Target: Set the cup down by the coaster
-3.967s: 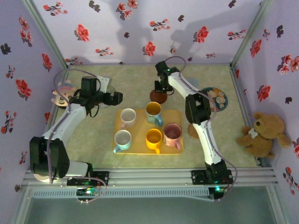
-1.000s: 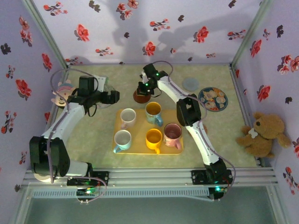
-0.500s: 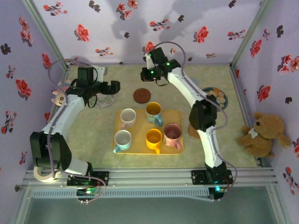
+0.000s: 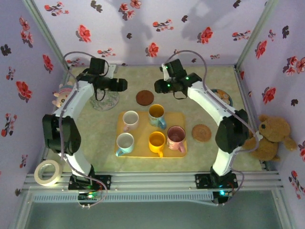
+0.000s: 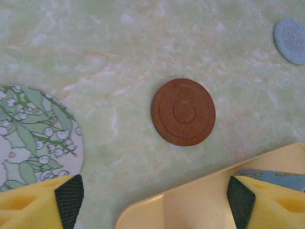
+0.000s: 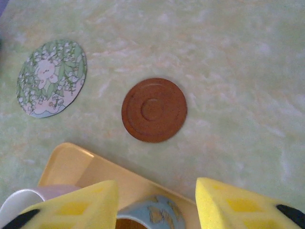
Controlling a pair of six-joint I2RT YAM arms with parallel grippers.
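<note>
A brown round coaster [image 4: 144,98] [image 5: 183,112] [image 6: 154,109] lies flat on the table, just behind the yellow tray [image 4: 143,151] [image 5: 200,205] [image 6: 81,167]. Several cups stand in the tray; the blue one [image 4: 156,115] [image 6: 150,212] is nearest the coaster, with a white one [image 4: 130,119] to its left. My left gripper [image 4: 121,86] [image 5: 153,202] hovers left of the coaster, open and empty. To the coaster's right, my right gripper [image 4: 159,87] [image 6: 157,207] hangs open above the blue cup's rim, holding nothing.
A floral coaster [image 4: 104,100] [image 5: 33,138] [image 6: 51,78] lies left of the brown one, a cork coaster [image 4: 201,132] right of the tray, a blue-grey one [image 5: 290,40] further back. A plate [image 4: 225,98], teddy bear [image 4: 267,138], tape roll [image 4: 46,171] and flowered walls border the table.
My right gripper has left the brown coaster on the table, lifted, swung right and opened. The left arm has moved back and to the right.
</note>
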